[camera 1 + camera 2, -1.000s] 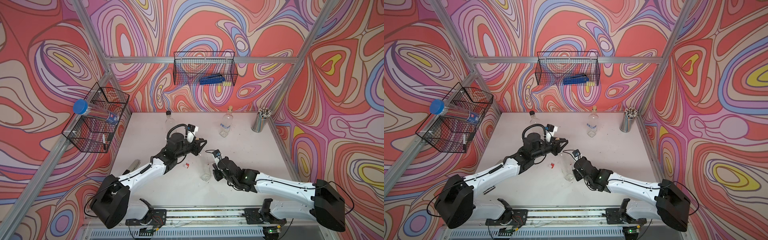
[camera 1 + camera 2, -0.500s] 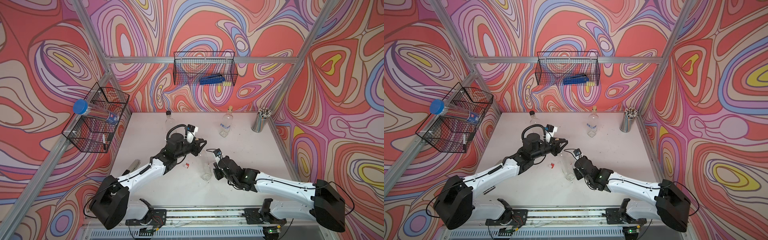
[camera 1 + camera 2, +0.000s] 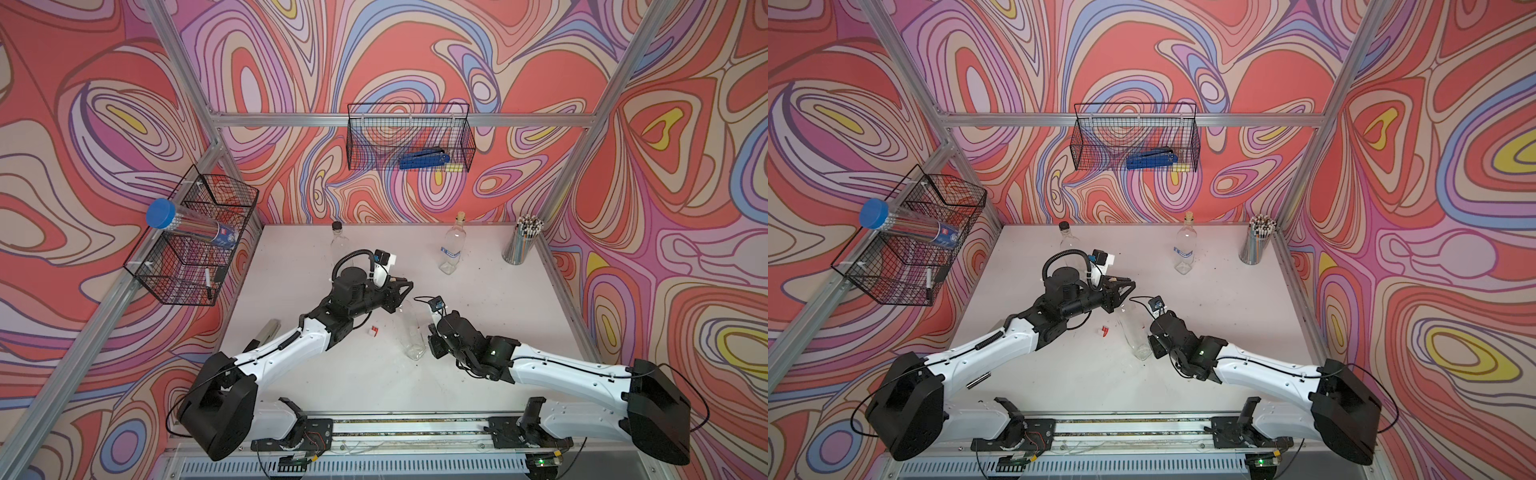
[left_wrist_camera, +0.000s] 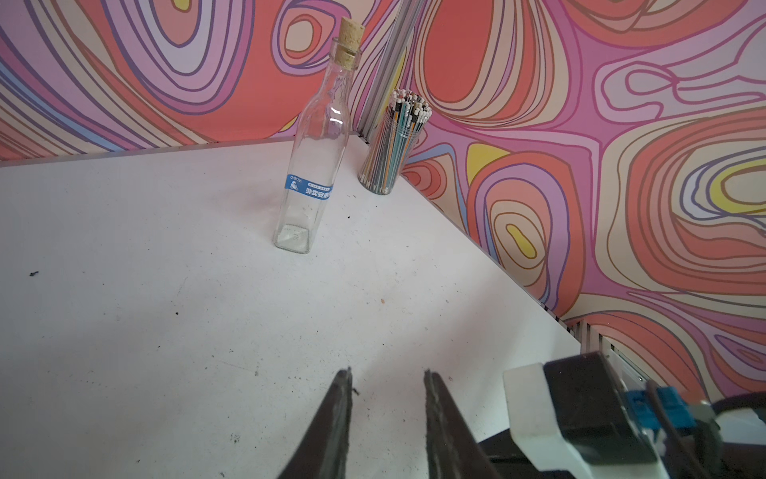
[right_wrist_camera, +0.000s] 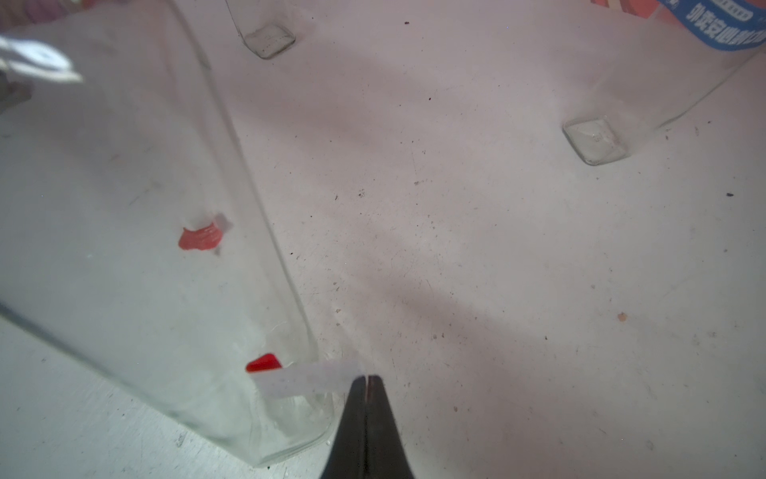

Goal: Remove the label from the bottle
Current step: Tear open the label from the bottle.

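A clear glass bottle (image 3: 409,332) leans over the middle of the table, its base (image 5: 290,435) off the surface. My left gripper (image 3: 406,286) is at its top end; in the left wrist view the fingers (image 4: 340,398) stand apart and the bottle is out of frame. Beside the bottle's base, my right gripper (image 5: 367,378) is shut on a white strip of label (image 5: 306,375). The strip is peeled away from the glass but still joined to it beside a red patch (image 5: 263,363). In both top views the right gripper (image 3: 1152,347) is just right of the bottle (image 3: 1133,336) low down.
A red label scrap (image 3: 373,331) lies left of the bottle. A corked bottle with a blue label (image 3: 452,249) and a black-capped bottle (image 3: 338,245) stand at the back. A pencil cup (image 3: 521,245) fills the back right corner. A metal tube (image 3: 266,330) lies at the table's left edge.
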